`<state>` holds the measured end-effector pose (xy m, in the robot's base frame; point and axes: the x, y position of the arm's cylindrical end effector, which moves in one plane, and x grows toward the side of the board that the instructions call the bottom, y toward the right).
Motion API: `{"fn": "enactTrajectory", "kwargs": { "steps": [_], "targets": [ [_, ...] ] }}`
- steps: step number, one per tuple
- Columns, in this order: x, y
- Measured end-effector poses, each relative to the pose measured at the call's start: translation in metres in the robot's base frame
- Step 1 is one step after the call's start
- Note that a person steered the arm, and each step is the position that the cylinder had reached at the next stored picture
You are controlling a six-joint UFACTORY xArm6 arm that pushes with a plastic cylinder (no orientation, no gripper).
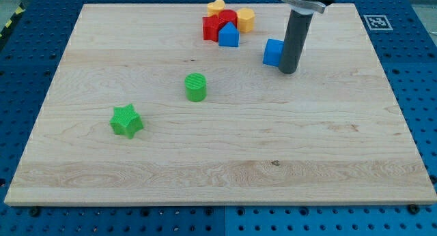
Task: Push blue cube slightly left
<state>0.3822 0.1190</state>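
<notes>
The blue cube (273, 52) sits on the wooden board (218, 147) at the upper right of the view. My tip (288, 71) stands right against the cube's right side, touching or nearly touching it. The dark rod rises from there to the view's top edge.
A cluster at the view's top centre holds a red block (213, 26), a blue house-shaped block (229, 35), a yellow block (246, 19) and a yellow heart-like block (217, 6). A green cylinder (196, 86) and a green star (126, 121) lie to the left.
</notes>
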Motion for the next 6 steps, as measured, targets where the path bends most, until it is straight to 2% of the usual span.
{"fn": "enactTrajectory", "kwargs": {
  "steps": [3, 4, 5, 6],
  "targets": [
    [-0.062, -0.002],
    [-0.064, -0.002],
    [-0.029, 0.019],
    [-0.016, 0.022]
  ]
}}
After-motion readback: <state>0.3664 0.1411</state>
